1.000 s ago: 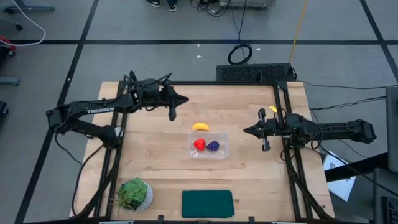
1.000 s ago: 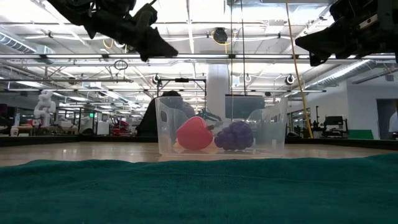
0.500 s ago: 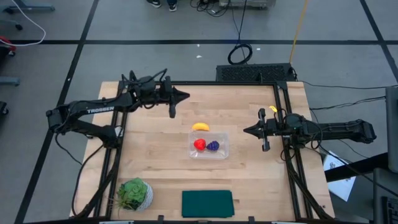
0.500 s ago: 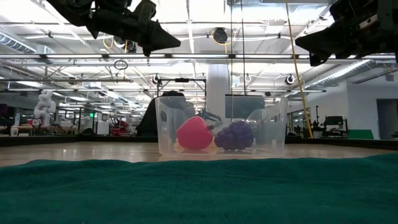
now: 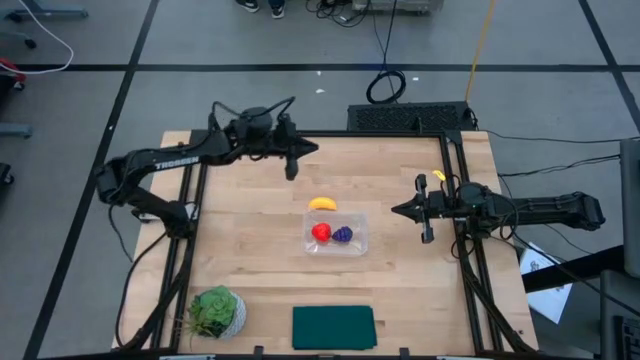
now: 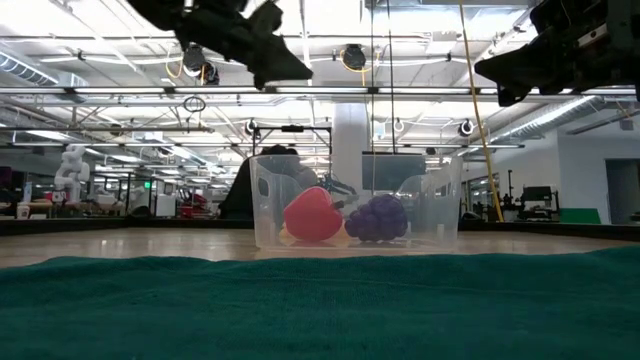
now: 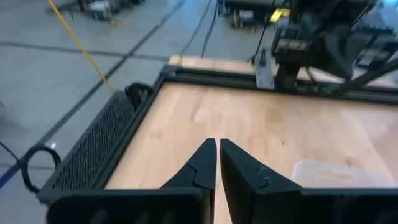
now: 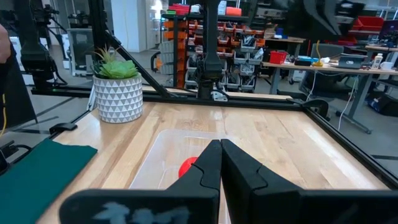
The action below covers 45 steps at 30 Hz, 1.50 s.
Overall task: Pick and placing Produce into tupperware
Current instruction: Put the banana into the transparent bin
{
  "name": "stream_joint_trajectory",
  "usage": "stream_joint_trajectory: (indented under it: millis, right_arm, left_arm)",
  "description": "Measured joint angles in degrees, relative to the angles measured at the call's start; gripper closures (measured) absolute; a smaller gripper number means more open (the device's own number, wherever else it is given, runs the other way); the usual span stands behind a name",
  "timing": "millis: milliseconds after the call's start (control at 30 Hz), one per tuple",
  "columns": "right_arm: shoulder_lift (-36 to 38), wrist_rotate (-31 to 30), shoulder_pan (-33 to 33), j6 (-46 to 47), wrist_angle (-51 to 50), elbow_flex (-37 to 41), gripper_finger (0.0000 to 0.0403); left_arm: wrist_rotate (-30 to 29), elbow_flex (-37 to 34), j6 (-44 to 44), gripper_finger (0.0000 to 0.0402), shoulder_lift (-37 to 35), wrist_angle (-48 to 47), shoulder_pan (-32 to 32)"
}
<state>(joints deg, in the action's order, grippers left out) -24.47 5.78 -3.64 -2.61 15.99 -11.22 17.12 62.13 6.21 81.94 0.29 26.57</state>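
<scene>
The clear tupperware (image 5: 336, 234) stands on the table's middle. The red fruit (image 5: 321, 232) and the purple grape cluster (image 5: 343, 234) lie inside it; they show in the low view too, the red fruit (image 6: 311, 215) beside the cluster (image 6: 377, 219). The yellow banana (image 5: 322, 204) lies on the table just beyond the tupperware's far wall. My left gripper (image 5: 316, 149) is shut and empty, in the air over the far part of the table, beyond the banana. My right gripper (image 5: 394, 210) is shut and empty, hovering to the right of the tupperware.
A potted green plant (image 5: 217, 311) stands near the front left corner. A dark green flat cloth (image 5: 333, 327) lies at the near edge. Bare wood lies between the tupperware and both arms.
My left gripper has swung toward the table's right and a little toward its far edge, staying shut and high above the table. The right arm and the produce have kept still.
</scene>
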Motion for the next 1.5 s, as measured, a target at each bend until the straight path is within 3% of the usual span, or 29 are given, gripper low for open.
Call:
stream_joint_trajectory:
  millis: [333, 633, 900, 1167, 1500]
  right_arm:
    - [-1.65, -0.01, -0.02, -0.02, 0.00, 0.00, 0.0403]
    - [-1.92, 0.00, -0.02, -0.02, 0.00, 0.00, 0.0403]
    - [-1.95, 0.00, -0.02, -0.02, 0.00, 0.00, 0.0403]
    - [-3.23, -0.02, -0.02, -0.02, -0.02, 0.00, 0.0403]
    - [-5.47, -0.02, -0.02, -0.04, 0.00, 0.02, 0.0403]
  left_arm:
    - [0.87, 17.95, 4.47, 0.0376, 14.71, -19.57, -0.11]
    - [0.96, 27.40, 9.69, 0.0376, 23.50, -33.20, -0.74]
    - [0.40, 31.33, 14.31, 0.0376, 29.29, -42.48, -2.88]
    - [-7.15, 34.22, 13.54, 0.0376, 33.71, -47.82, -5.72]
    - [-8.50, 34.86, 15.18, 0.0376, 34.90, -51.23, -9.17]
